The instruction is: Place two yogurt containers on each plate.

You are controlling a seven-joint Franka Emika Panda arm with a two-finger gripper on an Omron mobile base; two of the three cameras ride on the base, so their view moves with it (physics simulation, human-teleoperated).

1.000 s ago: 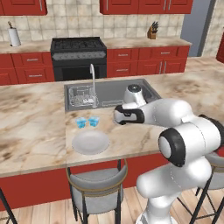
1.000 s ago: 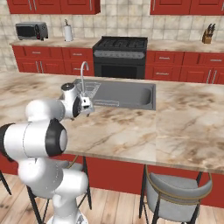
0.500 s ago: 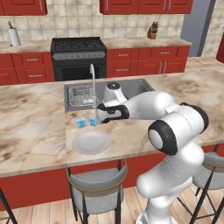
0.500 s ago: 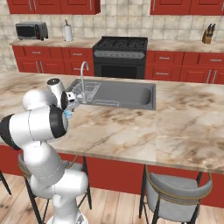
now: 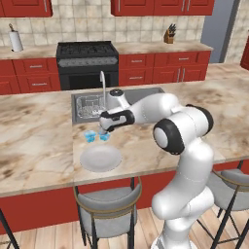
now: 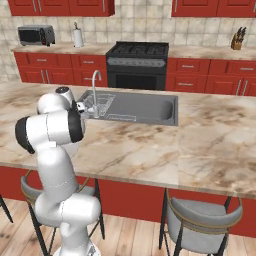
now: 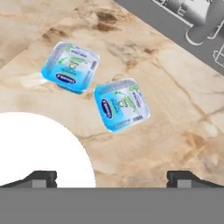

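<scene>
claw (image 7: 111,177) now over yogurt containers (image 7: 121,105)

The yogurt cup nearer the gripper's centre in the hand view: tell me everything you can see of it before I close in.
The yogurt cup is a small squat container with a rounded-square light blue foil lid, printed with a dark blue label strip and pale green marks. It sits upright on the marble counter, lid up and sealed. It lies beside a second blue cup, not touching it, close to the pale plate but off it. The gripper is open above it; nothing grips it.
</scene>
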